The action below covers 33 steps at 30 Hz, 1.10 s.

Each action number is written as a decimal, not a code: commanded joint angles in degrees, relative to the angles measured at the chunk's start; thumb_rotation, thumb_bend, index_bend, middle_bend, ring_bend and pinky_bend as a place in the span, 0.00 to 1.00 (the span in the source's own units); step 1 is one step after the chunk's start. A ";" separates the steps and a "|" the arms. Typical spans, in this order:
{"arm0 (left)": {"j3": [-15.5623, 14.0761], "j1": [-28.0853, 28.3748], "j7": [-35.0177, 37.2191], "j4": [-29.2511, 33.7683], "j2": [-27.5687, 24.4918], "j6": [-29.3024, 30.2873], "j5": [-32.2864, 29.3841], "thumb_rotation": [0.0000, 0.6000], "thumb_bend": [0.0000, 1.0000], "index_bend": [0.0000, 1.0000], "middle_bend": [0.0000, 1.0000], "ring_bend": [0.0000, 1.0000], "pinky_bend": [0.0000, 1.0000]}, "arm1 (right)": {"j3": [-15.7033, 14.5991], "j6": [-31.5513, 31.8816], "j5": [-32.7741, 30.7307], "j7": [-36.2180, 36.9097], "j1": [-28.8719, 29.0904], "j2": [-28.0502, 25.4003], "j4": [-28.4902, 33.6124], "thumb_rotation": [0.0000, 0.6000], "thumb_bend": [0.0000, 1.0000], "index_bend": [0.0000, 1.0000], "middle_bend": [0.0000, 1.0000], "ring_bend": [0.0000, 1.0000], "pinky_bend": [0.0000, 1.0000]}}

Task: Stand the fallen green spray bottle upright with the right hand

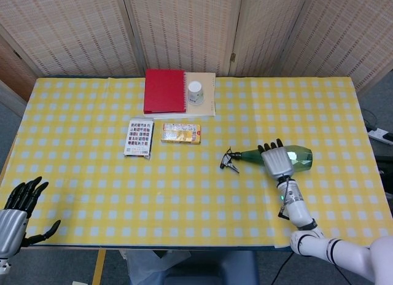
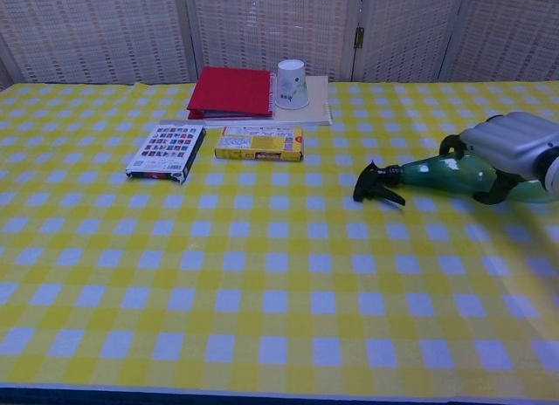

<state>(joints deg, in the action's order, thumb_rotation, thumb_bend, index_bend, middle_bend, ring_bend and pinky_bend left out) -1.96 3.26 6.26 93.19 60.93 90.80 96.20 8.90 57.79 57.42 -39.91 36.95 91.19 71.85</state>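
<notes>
The green spray bottle (image 1: pixel 288 157) lies flat, long axis left-right, nozzle pointing left; the right hand (image 1: pixel 276 160) is wrapped around its body.

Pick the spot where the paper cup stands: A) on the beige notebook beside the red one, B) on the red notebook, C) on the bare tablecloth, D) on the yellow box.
A: the paper cup stands on the beige notebook, right of the red notebook.

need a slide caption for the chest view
Right hand wraps the fallen green spray bottle on the checked table, nozzle pointing left.
</notes>
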 commanded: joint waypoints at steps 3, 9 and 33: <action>-0.03 0.15 -0.58 0.06 0.19 -0.48 -0.10 0.55 0.34 0.00 0.01 0.06 0.00 | 2.46 4.45 6.97 14.93 -1.69 -1.12 2.18 1.00 0.38 0.59 0.53 0.43 0.34; -0.35 0.76 -0.71 0.11 0.25 -1.69 0.30 0.55 0.34 0.00 0.01 0.06 0.00 | 7.12 9.93 10.30 31.33 -3.95 -1.95 5.10 1.00 0.38 0.61 0.55 0.47 0.40; -0.61 1.13 0.56 -0.02 0.15 -2.22 0.25 0.55 0.34 0.00 0.01 0.06 0.00 | 9.26 13.45 15.84 88.99 -13.79 7.00 -7.09 1.00 0.38 0.61 0.53 0.47 0.40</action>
<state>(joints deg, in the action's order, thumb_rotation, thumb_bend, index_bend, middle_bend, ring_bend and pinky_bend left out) -2.56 4.38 6.82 93.17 61.08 88.60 96.45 18.95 70.27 71.07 46.85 23.96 97.12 67.07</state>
